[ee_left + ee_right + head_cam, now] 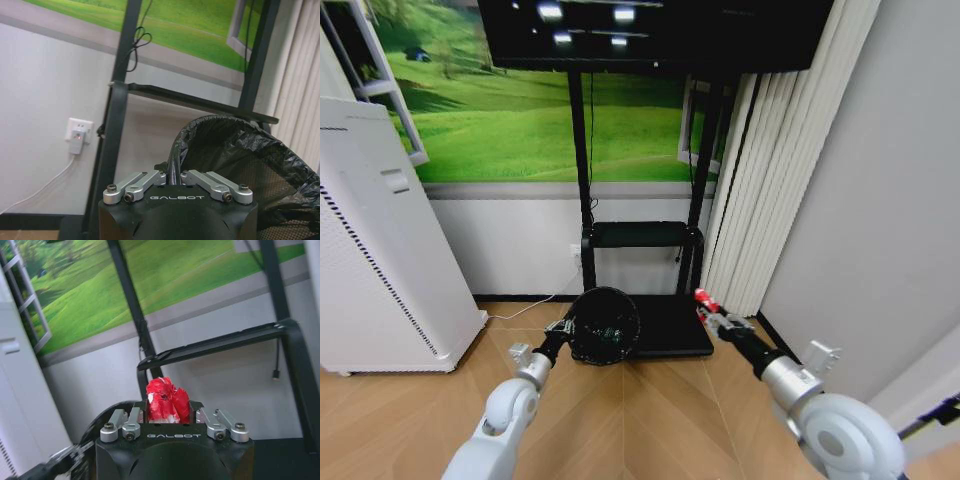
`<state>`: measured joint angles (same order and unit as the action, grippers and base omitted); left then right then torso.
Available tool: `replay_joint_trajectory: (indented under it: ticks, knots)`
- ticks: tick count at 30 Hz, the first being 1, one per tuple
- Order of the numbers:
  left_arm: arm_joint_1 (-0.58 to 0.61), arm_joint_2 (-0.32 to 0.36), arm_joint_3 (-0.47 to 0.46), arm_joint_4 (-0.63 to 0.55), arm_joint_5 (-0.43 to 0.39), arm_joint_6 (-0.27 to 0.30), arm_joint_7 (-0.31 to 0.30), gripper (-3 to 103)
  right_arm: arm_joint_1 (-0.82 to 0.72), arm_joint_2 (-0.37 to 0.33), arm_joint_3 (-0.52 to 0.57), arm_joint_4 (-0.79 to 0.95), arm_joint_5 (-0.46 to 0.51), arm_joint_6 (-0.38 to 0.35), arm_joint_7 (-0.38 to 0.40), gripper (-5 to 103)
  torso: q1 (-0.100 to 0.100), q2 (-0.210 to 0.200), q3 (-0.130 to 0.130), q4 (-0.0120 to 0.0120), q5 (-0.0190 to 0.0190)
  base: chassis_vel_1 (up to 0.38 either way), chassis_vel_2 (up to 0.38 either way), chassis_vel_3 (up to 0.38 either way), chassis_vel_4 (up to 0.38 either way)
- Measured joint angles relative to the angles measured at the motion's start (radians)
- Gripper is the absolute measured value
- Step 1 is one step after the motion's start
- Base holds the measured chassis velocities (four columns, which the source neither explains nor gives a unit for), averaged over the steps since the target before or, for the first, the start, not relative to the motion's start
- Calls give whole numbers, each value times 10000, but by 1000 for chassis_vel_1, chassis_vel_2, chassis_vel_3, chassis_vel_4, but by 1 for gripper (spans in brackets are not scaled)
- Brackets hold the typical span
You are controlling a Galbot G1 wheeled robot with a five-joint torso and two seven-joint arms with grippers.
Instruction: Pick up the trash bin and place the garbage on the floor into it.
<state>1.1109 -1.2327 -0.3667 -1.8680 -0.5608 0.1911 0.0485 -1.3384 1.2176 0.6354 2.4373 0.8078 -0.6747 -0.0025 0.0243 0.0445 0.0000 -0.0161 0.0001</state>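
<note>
Bin and wad held aloft
The small black round mesh bin (604,325) is gripped at its rim by the left pincer (560,331); the crumpled red-and-white wad (167,400) is pinched in the right pincer (170,415), marked "GALBOT".

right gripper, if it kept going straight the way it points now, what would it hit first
Probably the black TV stand: the right gripper, shut on the red wad, points toward its shelf, though depth is unclear.

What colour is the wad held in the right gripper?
Red with a little white, seen best in the right wrist view, where the wad sits in the right gripper.
</note>
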Motion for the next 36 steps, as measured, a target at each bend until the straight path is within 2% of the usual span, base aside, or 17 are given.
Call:
replay_joint_trajectory:
  ticks: [2, 9, 13, 20, 22, 23, 27, 28, 30, 31, 35, 36]
  knots:
    - [-136, -103, 375, -52, -2, 46, -170, 7, 197, -273, -858, -175, -480, 178, 133, 41, 0, 0, 0, 0, 0, 0, 0, 0, 0]
    - [-174, -177, 605, -54, 32, 50, -240, 7, 338, -473, -1413, -374, -746, 237, 155, 41, 1, 0, 0, 1, -1, 0, 0, 0, 0]
    - [21, -322, 1049, -228, 214, 49, -390, 7, 645, -988, -2591, -871, -1339, 487, -132, 41, 1, 0, 0, 0, -1, 0, 0, 0, 0]
    - [262, -346, 1027, -286, 371, 46, -404, 7, 1260, -799, -3890, -1355, -1910, 575, 92, 38, 0, 0, 0, 2, -1, 0, 0, 0, 0]
    - [273, -349, 1013, -306, 378, 45, -404, 7, 1325, -697, -4117, -1459, -2131, 578, 240, 48, 1, 0, 0, 2, -1, 0, 0, 0, 0]
    - [273, -349, 1013, -306, 378, 45, -404, 7, 1325, -697, -4117, -1459, -2131, 578, 240, 48, 1, 0, 0, 2, -1, 0, 0, 0, 0]
    - [194, -450, 1011, -284, 384, 45, -401, 7, 1408, -684, -4218, -1641, -2297, 578, 481, 70, 0, 0, 0, 1, -1, 0, 0, 0, 0]
    - [194, -450, 1011, -284, 384, 45, -401, 7, 1408, -684, -4218, -1641, -2297, 578, 481, 70, 0, 0, 0, 1, -1, 0, 0, 0, 0]
    - [175, -513, 1036, -250, 401, 45, -394, 7, 1508, -834, -4167, -1736, -2317, 578, 524, 81, 0, 0, 0, 1, -1, 0, 0, 0, 0]
    - [175, -513, 1036, -250, 401, 45, -394, 7, 1508, -834, -4167, -1736, -2317, 578, 524, 81, 0, 0, 0, 1, -1, 0, 0, 0, 0]
    - [174, -546, 1033, -265, 407, 47, -390, 7, 1719, -884, -4141, -1899, -2324, 589, 552, 96, 1, 0, 0, 1, -1, 0, 0, 0, 0]
    - [174, -546, 1033, -265, 407, 47, -390, 7, 1719, -884, -4141, -1899, -2324, 589, 552, 96, 1, 0, 0, 1, -1, 0, 0, 0, 0]
